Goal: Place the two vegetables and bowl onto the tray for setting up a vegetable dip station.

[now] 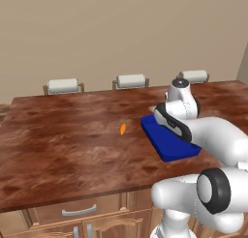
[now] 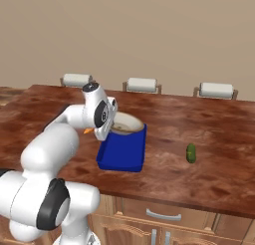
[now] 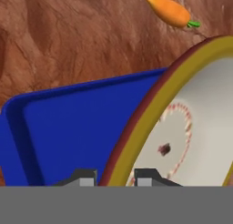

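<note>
fingertips (image 3: 84, 176) were seen astride the bowl (image 3: 200, 127) rim, so the gripper (image 3: 113, 178) was judged clenched on it, bowl held over the tray (image 3: 77, 127) far end; carrot (image 3: 170, 11) lay beyond.

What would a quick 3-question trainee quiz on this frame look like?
1. True or false: the carrot lies on the tray.
2. What straddles the gripper? A) cucumber B) bowl rim C) tray edge
3. Fill in: the cucumber lies on the ____.

Key: 1 false, it lies on the table. 2 B, the fingertips sit either side of the bowl rim. 3 table.
</note>
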Motion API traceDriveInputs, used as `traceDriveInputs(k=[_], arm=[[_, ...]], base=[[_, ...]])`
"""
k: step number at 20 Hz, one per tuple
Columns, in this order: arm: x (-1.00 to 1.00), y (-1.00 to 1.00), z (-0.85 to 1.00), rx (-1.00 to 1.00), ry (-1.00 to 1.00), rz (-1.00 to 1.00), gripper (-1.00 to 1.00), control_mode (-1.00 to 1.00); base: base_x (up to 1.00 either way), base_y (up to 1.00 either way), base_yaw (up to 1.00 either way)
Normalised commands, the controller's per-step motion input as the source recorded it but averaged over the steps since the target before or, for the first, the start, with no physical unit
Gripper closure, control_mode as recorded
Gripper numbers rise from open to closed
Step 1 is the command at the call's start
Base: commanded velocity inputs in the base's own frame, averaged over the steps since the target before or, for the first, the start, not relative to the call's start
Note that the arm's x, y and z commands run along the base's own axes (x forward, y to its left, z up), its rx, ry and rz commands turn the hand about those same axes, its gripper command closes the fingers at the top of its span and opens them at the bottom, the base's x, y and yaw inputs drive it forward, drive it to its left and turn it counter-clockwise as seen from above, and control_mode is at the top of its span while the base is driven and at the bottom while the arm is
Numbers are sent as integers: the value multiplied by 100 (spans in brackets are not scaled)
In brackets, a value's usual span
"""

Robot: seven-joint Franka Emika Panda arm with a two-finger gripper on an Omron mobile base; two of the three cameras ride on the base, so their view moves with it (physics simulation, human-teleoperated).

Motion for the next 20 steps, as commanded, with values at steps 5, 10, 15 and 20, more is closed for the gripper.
traceDriveInputs(k=[5, 10, 15, 20], arm=[[5, 0, -14, 0, 0, 5, 100, -100], [3, 0, -13, 0, 0, 5, 100, -100], [0, 0, -9, 0, -9, 3, 100, -100], [0, 0, -1, 0, -14, 1, 100, -100]], base=[[0, 0, 0], [0, 0, 0], [0, 0, 0], [0, 0, 0]])
